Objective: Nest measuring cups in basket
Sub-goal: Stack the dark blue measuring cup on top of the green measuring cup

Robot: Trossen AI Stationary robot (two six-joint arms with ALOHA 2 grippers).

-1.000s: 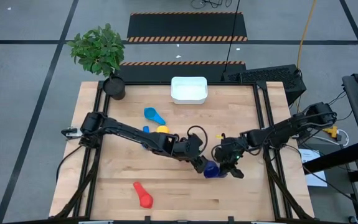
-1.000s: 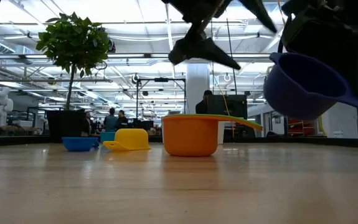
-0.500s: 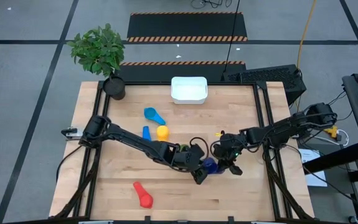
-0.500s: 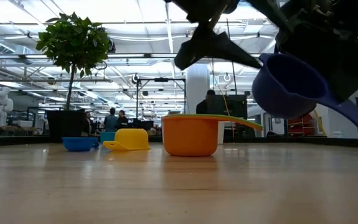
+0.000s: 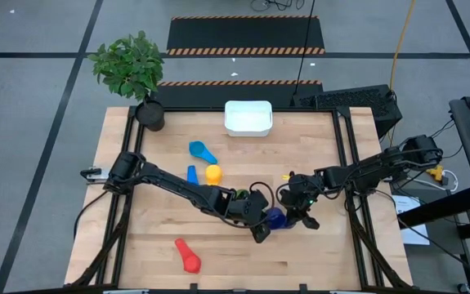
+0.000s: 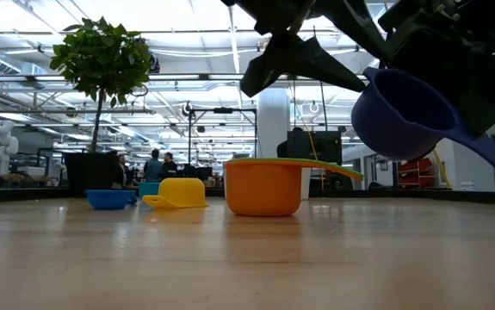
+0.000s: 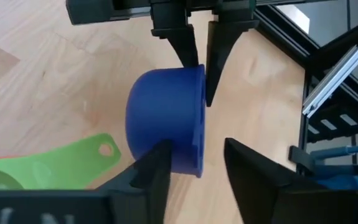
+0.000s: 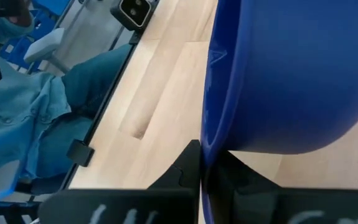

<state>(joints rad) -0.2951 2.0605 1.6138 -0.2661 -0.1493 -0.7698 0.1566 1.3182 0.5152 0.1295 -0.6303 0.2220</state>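
While right hand (image 5: 298, 214) pinches dark blue cup (image 5: 277, 218) | left hand (image 5: 261, 231) closing | wooden table (image 5: 235, 253), grey floor (image 5: 38, 122)

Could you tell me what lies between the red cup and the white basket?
In the high view, the left arm crosses between red cup and basket, with the yellow cup beyond it.

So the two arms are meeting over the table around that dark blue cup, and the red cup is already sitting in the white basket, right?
Not quite. The red cup lies on the table near its front edge, far from the white basket, which holds no cup, as the high view shows. The rest holds: both arms meet around the dark blue cup.
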